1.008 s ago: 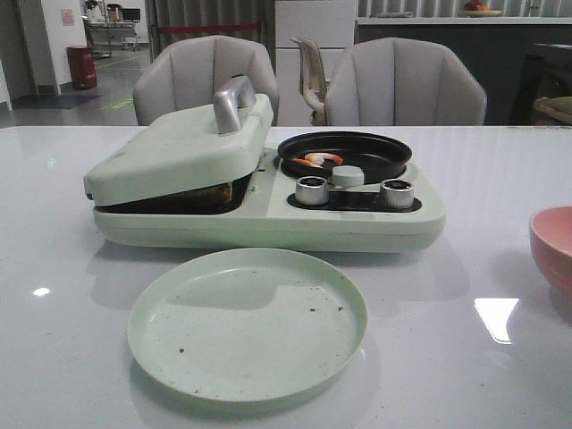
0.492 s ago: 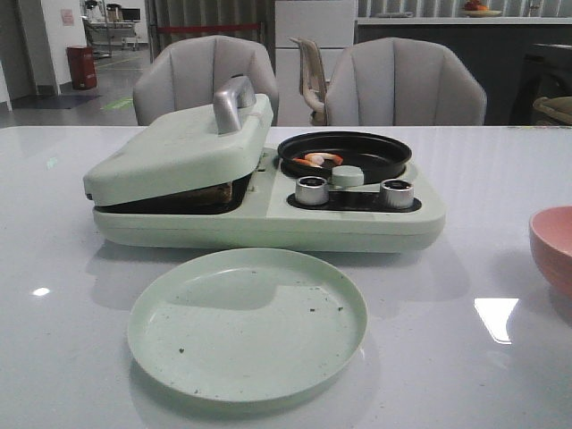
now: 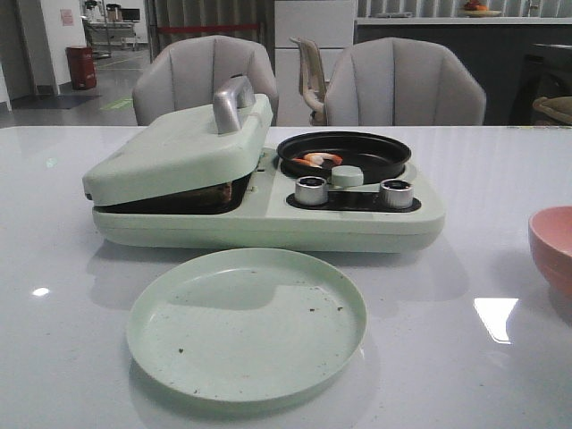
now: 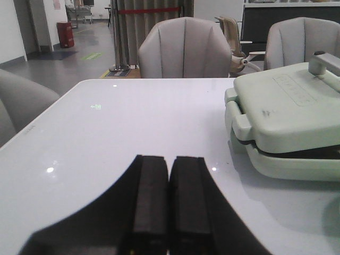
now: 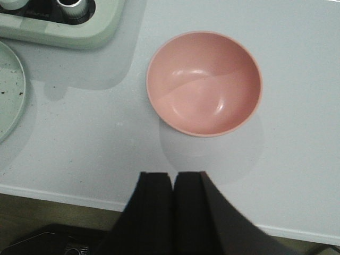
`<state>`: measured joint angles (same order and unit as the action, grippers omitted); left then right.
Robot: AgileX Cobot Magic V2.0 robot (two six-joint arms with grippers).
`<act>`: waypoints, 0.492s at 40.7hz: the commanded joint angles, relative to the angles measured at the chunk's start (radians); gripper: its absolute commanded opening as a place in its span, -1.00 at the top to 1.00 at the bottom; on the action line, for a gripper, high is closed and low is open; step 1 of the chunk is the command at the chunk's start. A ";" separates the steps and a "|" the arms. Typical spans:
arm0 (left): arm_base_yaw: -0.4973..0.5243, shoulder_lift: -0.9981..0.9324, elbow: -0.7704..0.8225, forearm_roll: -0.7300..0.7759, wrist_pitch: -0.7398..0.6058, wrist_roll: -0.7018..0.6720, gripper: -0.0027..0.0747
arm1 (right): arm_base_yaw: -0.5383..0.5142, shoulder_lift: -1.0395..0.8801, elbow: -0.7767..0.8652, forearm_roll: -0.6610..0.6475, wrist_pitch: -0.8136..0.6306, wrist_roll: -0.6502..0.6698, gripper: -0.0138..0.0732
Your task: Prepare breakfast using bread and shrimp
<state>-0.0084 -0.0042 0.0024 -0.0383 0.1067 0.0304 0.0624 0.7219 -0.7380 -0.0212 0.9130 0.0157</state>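
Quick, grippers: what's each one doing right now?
Left gripper: closed, holding nothing, over bare table.
Right gripper: closed, holding nothing, near the pink bowl.

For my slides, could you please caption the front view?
Shrimp in the black pan of a green cooker, plate in front.

The cooker [image 3: 268, 192] sits in the middle of the worktop [image 3: 500, 179]. Its lid [image 3: 179, 152] is on the left and its pan [image 3: 344, 154] on the right, with shrimp [image 3: 318, 160] in the pan. A plate [image 3: 246, 323] lies near, in front. A bowl [image 3: 552, 246] is far right.
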 commanded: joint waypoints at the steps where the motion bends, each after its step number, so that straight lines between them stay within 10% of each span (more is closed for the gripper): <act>1: -0.001 -0.020 0.005 -0.013 -0.133 -0.009 0.67 | 0.002 -0.006 -0.026 0.004 -0.066 -0.009 0.60; 20: -0.025 -0.020 0.005 -0.013 -0.141 -0.009 0.67 | 0.002 -0.006 -0.026 0.004 -0.067 -0.009 0.60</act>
<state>-0.0281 -0.0042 0.0024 -0.0405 0.0594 0.0304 0.0624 0.7219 -0.7380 -0.0212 0.9113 0.0157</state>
